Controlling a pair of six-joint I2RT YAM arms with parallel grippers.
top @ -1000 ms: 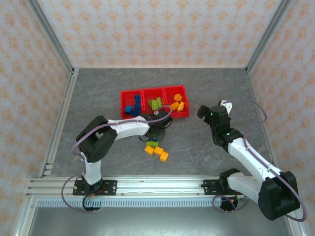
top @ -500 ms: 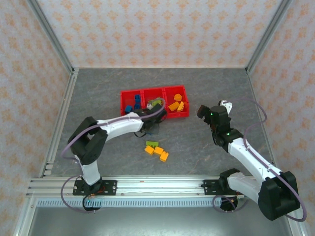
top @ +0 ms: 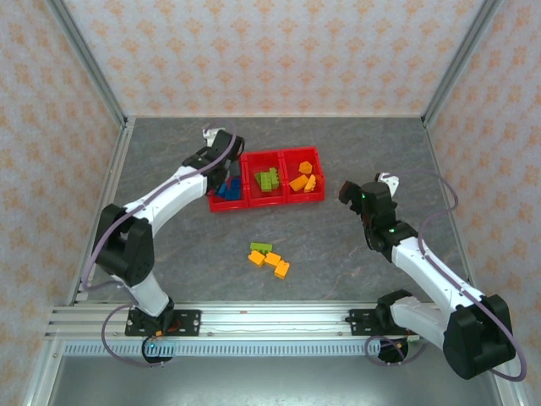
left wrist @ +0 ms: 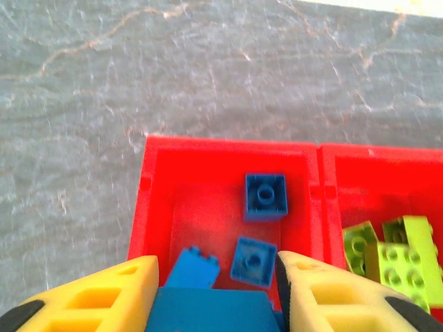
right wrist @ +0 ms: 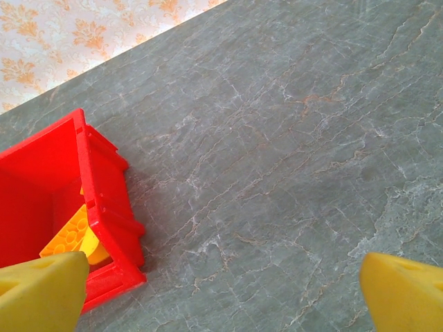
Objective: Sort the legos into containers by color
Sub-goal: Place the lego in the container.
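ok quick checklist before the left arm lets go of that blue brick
1. Held blue brick clamped in the left gripper: ok.
2. That gripper over the left bin: ok.
3. Only blue bricks seen in that bin: ok.
4. Bare floor free in it: ok.
5. The right gripper open, off to the right of the tray: ok.
6. Drop height above the bin: cannot tell.
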